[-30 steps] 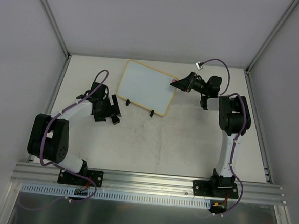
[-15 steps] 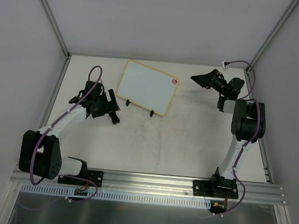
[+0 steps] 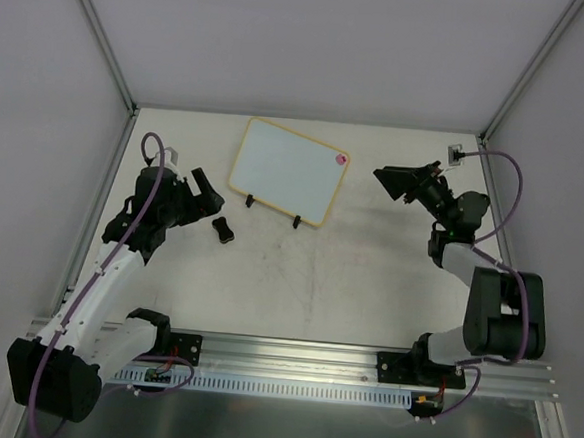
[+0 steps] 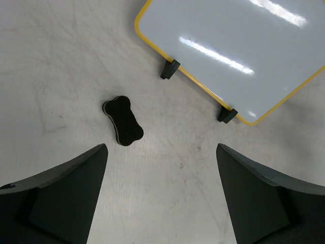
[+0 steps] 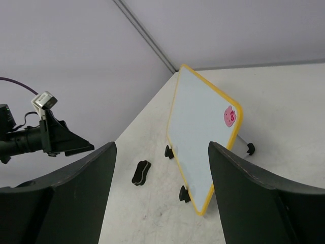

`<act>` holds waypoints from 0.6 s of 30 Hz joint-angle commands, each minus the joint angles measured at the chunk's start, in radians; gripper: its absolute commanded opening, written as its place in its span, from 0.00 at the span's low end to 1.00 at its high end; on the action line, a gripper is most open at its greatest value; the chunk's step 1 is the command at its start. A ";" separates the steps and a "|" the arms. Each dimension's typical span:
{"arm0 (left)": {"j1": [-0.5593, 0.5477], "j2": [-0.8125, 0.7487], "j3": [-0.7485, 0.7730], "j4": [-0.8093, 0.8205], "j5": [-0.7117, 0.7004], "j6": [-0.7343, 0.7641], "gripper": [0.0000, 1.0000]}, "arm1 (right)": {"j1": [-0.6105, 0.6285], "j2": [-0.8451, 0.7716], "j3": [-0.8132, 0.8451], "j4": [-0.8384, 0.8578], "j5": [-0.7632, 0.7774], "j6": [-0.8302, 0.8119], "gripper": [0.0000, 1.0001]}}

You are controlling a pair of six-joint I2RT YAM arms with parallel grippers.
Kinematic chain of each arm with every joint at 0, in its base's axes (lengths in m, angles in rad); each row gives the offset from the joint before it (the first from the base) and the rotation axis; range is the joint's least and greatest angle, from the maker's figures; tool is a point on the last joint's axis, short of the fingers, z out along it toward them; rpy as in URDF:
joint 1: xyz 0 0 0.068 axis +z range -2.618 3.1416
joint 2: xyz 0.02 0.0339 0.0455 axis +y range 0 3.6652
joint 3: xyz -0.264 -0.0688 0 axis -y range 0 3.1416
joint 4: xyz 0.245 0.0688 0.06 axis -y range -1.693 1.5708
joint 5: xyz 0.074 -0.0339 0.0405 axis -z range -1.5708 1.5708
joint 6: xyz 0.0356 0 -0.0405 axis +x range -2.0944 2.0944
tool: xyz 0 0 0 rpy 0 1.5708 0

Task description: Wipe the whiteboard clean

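Standing on 2 black front feet (image 3: pixel 249 201) and a rear prop, the whiteboard (image 3: pixel 287 171) tilts back — eraser (image 3: pixel 222 230) nearby.

A small black bone-shaped eraser (image 4: pixel 123 121) lies flat on the scuffed white table (image 4: pixel 61 61).

whiteboard (image 3: pixel 286 171): stands on table (image 3: pixel 368 284), feet on its near side | eraser (image 3: pixel 222 230): lies on table before whiteboard's left near corner, not touching | left gripper (image 4: pixel 161 152): left of whiteboard, near eraser | right gripper (image 5: pixel 162 152): right of whiteboard, apart from it
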 commanded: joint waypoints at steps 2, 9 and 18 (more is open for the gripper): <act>0.000 -0.071 -0.015 0.008 0.001 -0.025 0.88 | 0.021 -0.270 -0.060 -0.166 0.113 -0.169 0.76; 0.001 -0.172 -0.070 0.007 -0.014 -0.015 0.88 | 0.142 -0.638 -0.037 -0.991 0.477 -0.543 0.73; 0.000 -0.319 -0.163 0.008 -0.062 -0.028 0.92 | 0.197 -0.968 -0.287 -1.210 0.688 -0.583 0.81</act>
